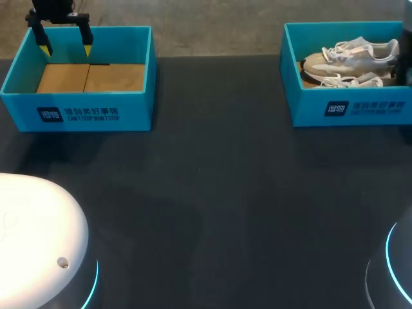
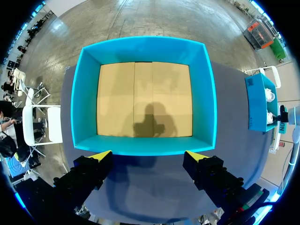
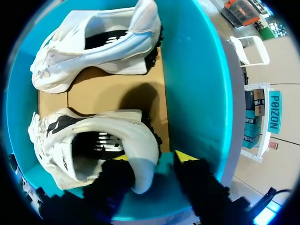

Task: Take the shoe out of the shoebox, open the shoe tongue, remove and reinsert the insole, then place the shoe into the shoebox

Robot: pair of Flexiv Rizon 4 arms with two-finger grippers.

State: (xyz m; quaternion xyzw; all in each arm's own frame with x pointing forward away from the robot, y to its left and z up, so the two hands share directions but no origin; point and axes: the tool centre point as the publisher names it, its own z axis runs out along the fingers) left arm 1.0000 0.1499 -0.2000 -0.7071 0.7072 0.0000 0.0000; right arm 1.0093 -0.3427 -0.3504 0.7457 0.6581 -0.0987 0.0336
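Head view: at upper left, left gripper hanging over the left shoebox, apparently kept out of the way. At upper right, right shoebox holding both shoes. Broad table between the boxes for working.

Left wrist view: fingers spread wide, nothing held, only a cardboard floor ahead.

Right wrist view: right gripper astride the heel of the nearer shoe, not clamped, likely lining up a heel grasp. Box wall just beside the outer finger, so scant room.
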